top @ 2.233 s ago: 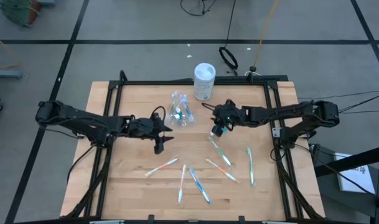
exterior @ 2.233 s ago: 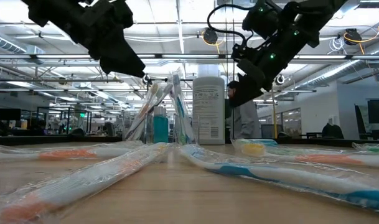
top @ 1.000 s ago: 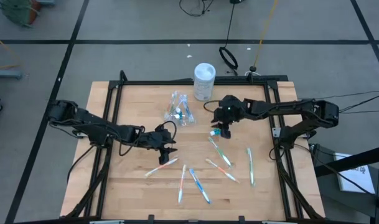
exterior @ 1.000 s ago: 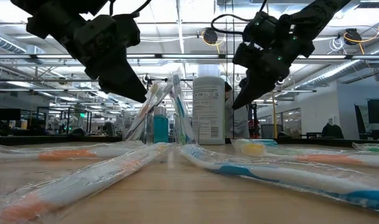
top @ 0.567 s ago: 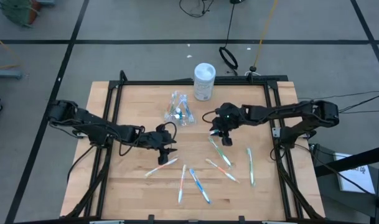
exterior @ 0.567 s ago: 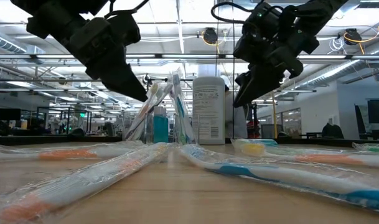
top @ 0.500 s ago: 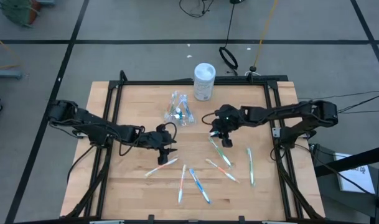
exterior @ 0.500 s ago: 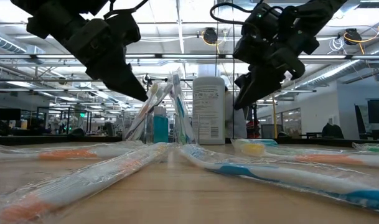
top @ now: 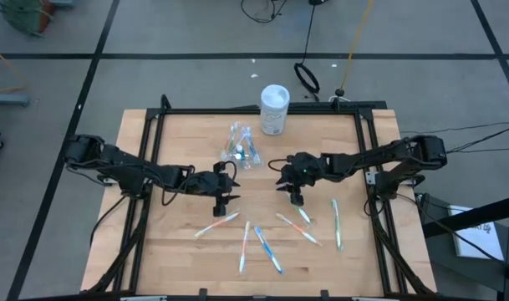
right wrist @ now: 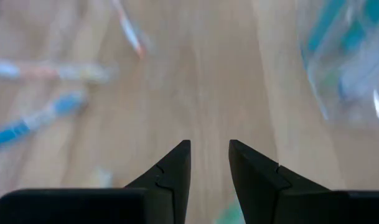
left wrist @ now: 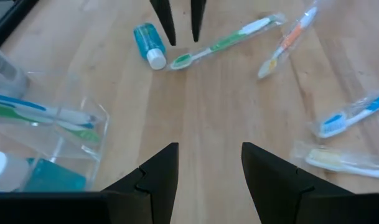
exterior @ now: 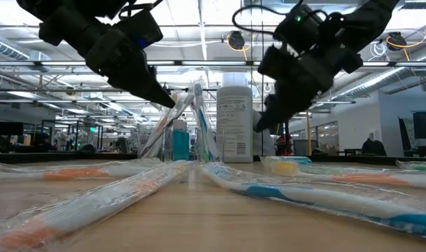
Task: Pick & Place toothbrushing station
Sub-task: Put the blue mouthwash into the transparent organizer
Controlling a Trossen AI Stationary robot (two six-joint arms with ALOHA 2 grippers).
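Moved: since the earlier frames the right gripper (top: 297, 199) has swung from beside the cup out over the loose brushes; the left gripper (top: 223, 201) has crept a little nearer them.
Cup: clear cup (top: 241, 149) stands just in front of the white container (top: 274, 109), holding several toothbrushes (exterior: 196, 119) and a blue tube (exterior: 180, 145).
Left gripper: in front of the cup, fingers (left wrist: 158, 174) apart, holding nothing.
Right gripper: in front of the cup and to its right, fingers (right wrist: 177, 165) a little apart, empty, over the green brush (left wrist: 223, 42) and a loose blue tube (left wrist: 147, 45).
Loose brushes: wrapped toothbrushes (top: 260, 242) lie scattered on the table (top: 179, 251), farther in front of the cup, near the front edge.
Orange brush: one (top: 217, 224) lies just in front of the left gripper, not touching it.
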